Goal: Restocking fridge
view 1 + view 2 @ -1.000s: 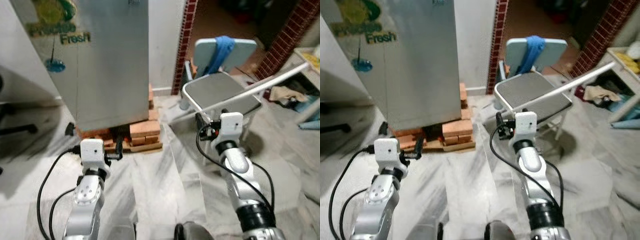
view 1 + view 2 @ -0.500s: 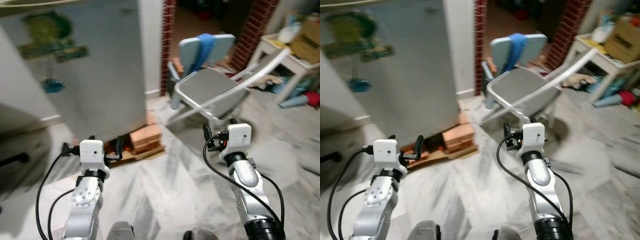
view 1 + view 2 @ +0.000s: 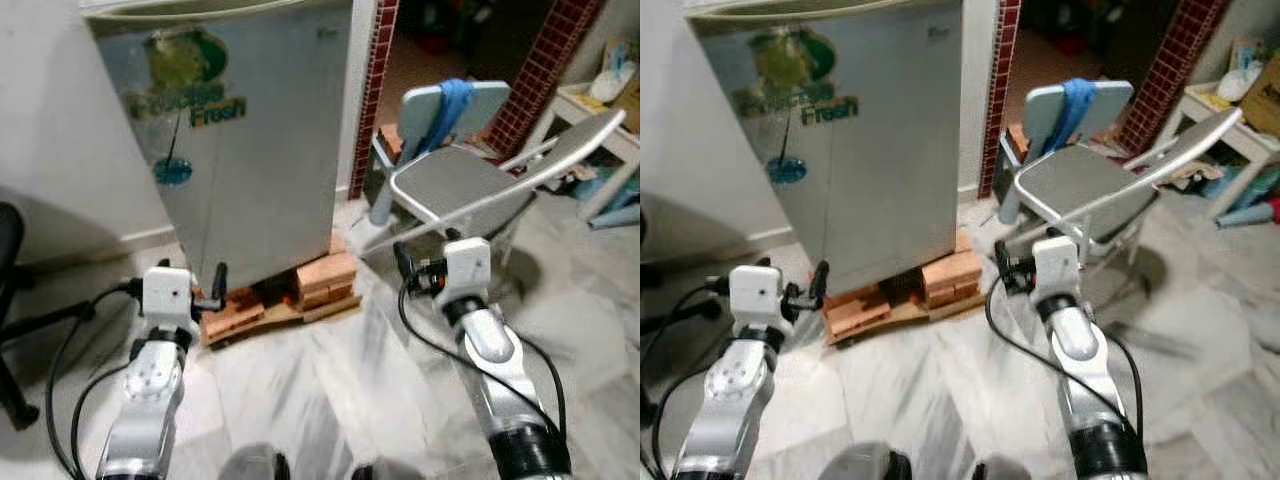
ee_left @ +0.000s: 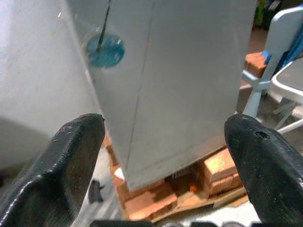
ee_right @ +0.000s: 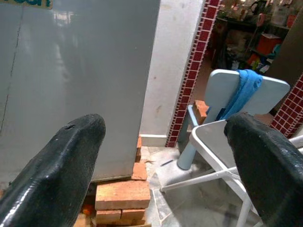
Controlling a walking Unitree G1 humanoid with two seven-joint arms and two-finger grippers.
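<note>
A grey fridge [image 3: 250,150] with a green "Fresh" sticker stands straight ahead, its door shut, raised on bricks [image 3: 325,278] and a wooden pallet. My left gripper [image 3: 172,282] is held low in front of the fridge's lower left corner, apart from it. In the left wrist view its fingers [image 4: 71,156] are spread wide with nothing between them. My right gripper [image 3: 462,264] hovers between the fridge and a chair. It is also open and empty, its fingers [image 5: 61,165] far apart in the right wrist view.
A grey folding chair [image 3: 460,185] and a light-blue chair with a blue cloth [image 3: 452,105] on its back stand to the right of the fridge. A red-brick pillar [image 3: 378,60] is behind them. A white table [image 3: 1230,110] is at far right, a black chair base [image 3: 15,330] at far left. The floor is marble.
The whole picture has shifted as I moved; the fridge now stands nearer the middle and shows sharper. Both grippers keep the same open pose in front of me.
</note>
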